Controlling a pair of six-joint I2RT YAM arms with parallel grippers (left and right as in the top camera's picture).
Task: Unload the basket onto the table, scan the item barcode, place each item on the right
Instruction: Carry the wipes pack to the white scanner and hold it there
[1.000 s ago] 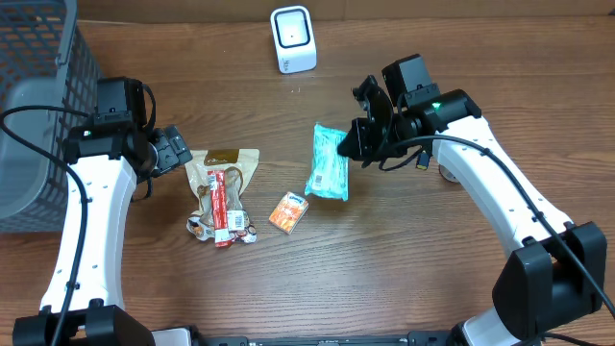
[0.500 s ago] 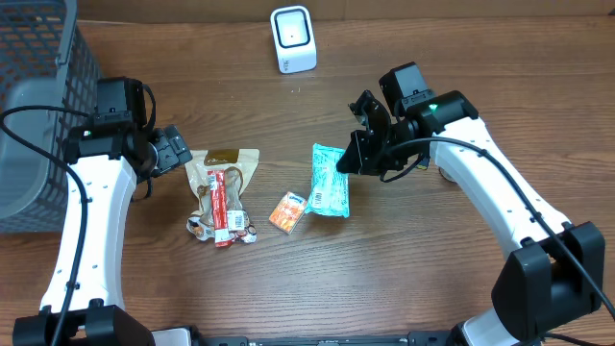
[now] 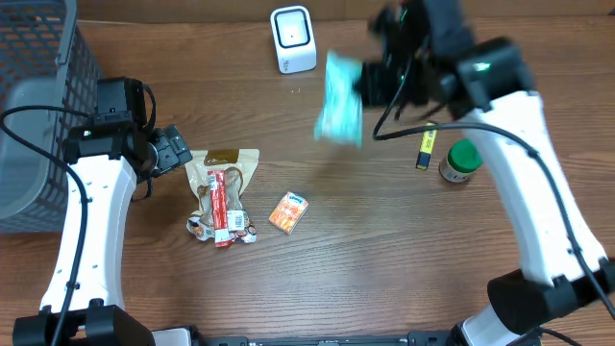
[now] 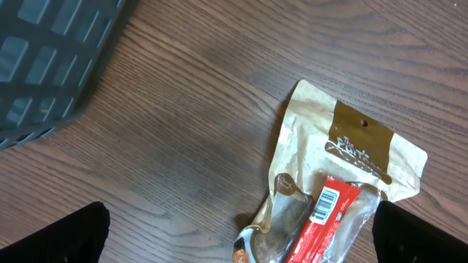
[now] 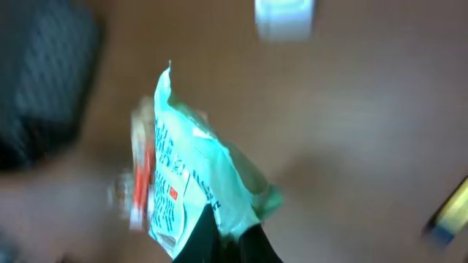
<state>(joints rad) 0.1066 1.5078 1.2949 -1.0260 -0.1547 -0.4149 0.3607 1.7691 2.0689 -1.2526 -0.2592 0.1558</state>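
A teal packet point(image 3: 339, 98) is clamped by the right gripper point(image 3: 369, 85), just right of the white scanner point(image 3: 292, 38). Well left of the scanner, the left gripper point(image 3: 175, 149) is spread wide, empty.

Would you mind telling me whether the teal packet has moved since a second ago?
Yes. The teal packet has moved up the overhead picture, away from the orange box, and now hangs just right of the white scanner.

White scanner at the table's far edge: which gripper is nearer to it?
Right. The right gripper, shut on the teal packet, is just right of the white scanner. The left gripper, open, is farther away, down-left of it, beside the tan pouch.
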